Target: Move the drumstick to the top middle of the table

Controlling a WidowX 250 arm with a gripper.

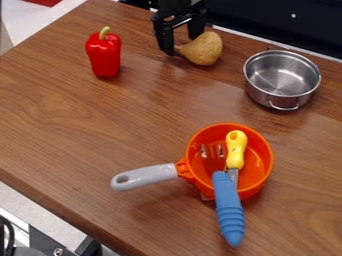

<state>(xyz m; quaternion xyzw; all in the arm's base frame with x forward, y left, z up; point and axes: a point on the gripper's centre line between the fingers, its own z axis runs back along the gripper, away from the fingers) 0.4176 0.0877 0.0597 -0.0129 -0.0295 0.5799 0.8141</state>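
At the top middle of the camera view, the black gripper [182, 45] hangs low over the table with its two fingers apart. The brown drumstick [204, 49] lies on the table at the gripper's fingertips. Its thick rounded end points right, and its narrow end is by the finger on the left of the view. Whether the fingers touch it, I cannot tell. The wooden table [87, 125] extends under both.
A red pepper [104, 56] stands left of the gripper, and a metal pot [282, 75] is to the right. Nearer the front, an orange pan [264, 155] holds a yellow-handled utensil [235, 149] and a blue-handled one [229, 210].
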